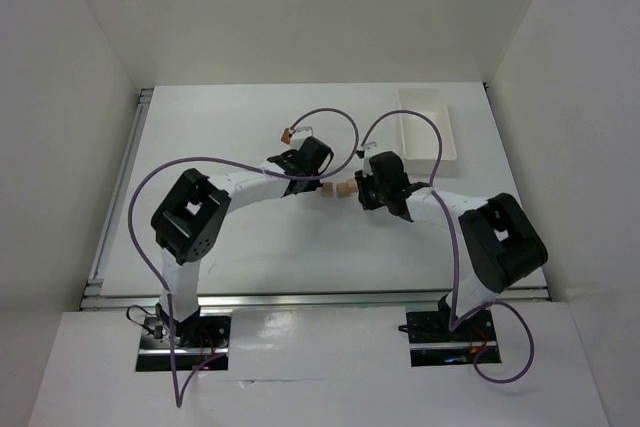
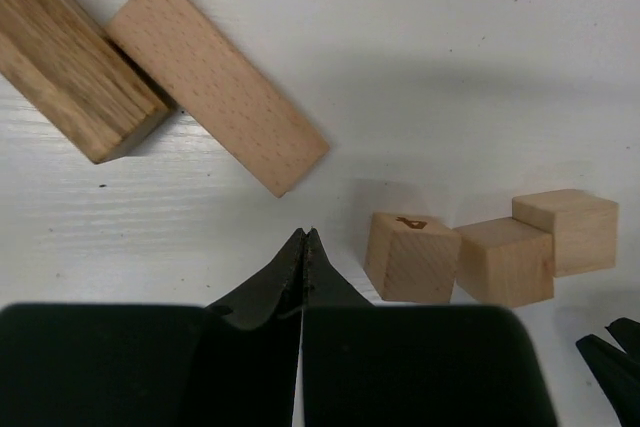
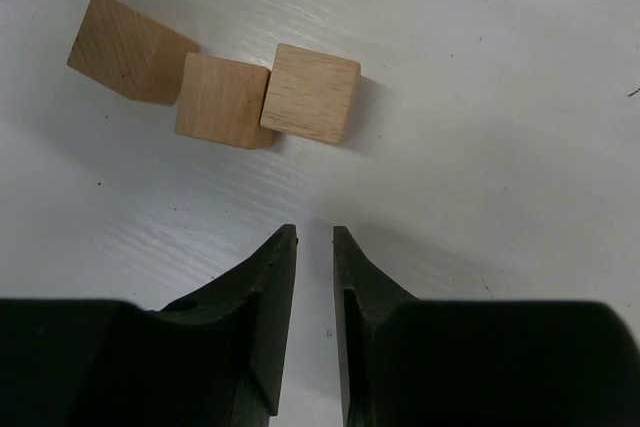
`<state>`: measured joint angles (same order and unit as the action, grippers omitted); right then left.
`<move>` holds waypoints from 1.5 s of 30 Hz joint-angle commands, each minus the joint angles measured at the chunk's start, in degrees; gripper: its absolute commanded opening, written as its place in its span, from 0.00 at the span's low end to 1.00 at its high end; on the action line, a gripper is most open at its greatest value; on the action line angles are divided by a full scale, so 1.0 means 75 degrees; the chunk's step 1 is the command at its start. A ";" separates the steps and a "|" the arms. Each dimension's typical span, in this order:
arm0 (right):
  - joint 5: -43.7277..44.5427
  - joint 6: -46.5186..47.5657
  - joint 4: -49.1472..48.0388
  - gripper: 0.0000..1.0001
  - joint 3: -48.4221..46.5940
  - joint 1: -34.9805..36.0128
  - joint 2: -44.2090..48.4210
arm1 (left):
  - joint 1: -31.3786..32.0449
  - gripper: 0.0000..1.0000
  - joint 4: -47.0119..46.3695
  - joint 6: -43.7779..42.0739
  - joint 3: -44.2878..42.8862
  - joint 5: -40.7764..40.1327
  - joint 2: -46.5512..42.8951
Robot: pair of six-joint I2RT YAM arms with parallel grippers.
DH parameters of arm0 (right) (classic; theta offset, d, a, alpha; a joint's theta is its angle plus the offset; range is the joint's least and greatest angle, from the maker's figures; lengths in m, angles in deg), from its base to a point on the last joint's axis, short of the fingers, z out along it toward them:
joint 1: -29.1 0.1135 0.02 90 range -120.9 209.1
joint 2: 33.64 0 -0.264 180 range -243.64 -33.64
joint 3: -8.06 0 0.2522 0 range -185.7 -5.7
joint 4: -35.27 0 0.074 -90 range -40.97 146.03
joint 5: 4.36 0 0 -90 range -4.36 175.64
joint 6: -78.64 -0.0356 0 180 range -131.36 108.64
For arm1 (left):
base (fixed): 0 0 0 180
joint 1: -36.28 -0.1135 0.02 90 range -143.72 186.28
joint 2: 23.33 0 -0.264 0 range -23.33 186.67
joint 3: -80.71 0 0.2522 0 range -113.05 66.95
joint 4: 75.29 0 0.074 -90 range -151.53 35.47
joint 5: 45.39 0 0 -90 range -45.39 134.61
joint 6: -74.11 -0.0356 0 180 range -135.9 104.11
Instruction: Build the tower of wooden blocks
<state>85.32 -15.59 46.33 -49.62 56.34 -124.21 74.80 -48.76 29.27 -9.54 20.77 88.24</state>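
Three small light-tan wooden cubes (image 1: 340, 190) lie touching in a loose row on the white table, none stacked. In the left wrist view the cubes (image 2: 505, 262) sit just right of my left gripper (image 2: 305, 234), which is shut on nothing. The nearest cube (image 2: 412, 257) carries a small dark mark. Two longer blocks lie beyond it: a darker oak one (image 2: 75, 62) and a pale one (image 2: 215, 82), touching. My right gripper (image 3: 315, 232) hovers just short of the cubes (image 3: 222, 100), its jaws a narrow gap apart with nothing between them.
A white rectangular tray (image 1: 428, 127) stands at the back right of the table. A small reddish-brown block (image 1: 285, 134) lies behind the left wrist. White walls enclose the table on three sides. The right gripper's fingertip (image 2: 610, 347) shows low in the left wrist view.
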 commanded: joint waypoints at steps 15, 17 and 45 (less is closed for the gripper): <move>0.0019 0.0037 -0.0824 0.12 -0.0401 0.0609 -0.0685 | -0.0015 0.00 -0.0613 0.0013 -0.0325 0.0576 0.0675; 0.0136 -0.0033 -0.0824 0.12 -0.0494 0.0610 -0.0792 | -0.0015 0.00 -0.0684 0.0013 -0.0325 0.0786 0.0745; 0.0581 -0.0362 -0.1081 0.12 -0.1081 0.0680 -0.1366 | 0.0055 0.00 -0.0754 0.0013 -0.0466 0.1198 0.0956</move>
<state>88.07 -17.73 41.15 -55.26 60.84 -134.06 74.82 -53.61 29.34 -11.42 28.66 94.25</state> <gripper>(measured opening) 0.119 0.000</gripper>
